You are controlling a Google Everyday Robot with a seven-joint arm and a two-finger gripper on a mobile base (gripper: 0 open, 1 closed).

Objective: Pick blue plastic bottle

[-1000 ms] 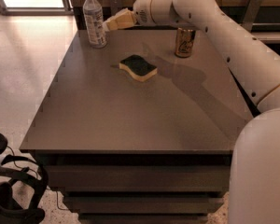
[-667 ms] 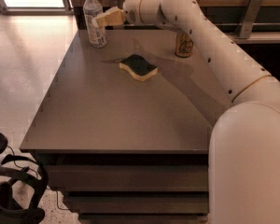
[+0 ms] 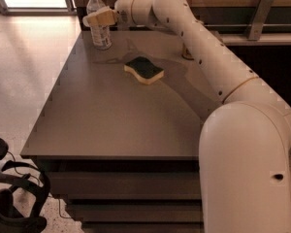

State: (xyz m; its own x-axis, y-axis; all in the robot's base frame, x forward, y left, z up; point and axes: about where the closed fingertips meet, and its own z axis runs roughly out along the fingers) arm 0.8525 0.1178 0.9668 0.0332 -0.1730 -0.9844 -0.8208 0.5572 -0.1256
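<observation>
The blue plastic bottle (image 3: 101, 33), clear with a white cap and a white label, stands upright at the far left corner of the grey table (image 3: 111, 120). My gripper (image 3: 99, 18) is at the bottle's upper body, its tan tip lying across the front of the bottle. The white arm reaches in from the lower right, over the table's right side. The bottle's base rests on the table.
A green and yellow sponge (image 3: 144, 70) lies on the table, right of and nearer than the bottle. A gold can (image 3: 186, 55) is mostly hidden behind the arm at the back. A black object (image 3: 9, 198) sits on the floor at lower left. A shelf runs along the back right.
The gripper has moved left, from beside the bottle's right side to against the bottle. The bottle, the sponge and the can have stayed in place.
</observation>
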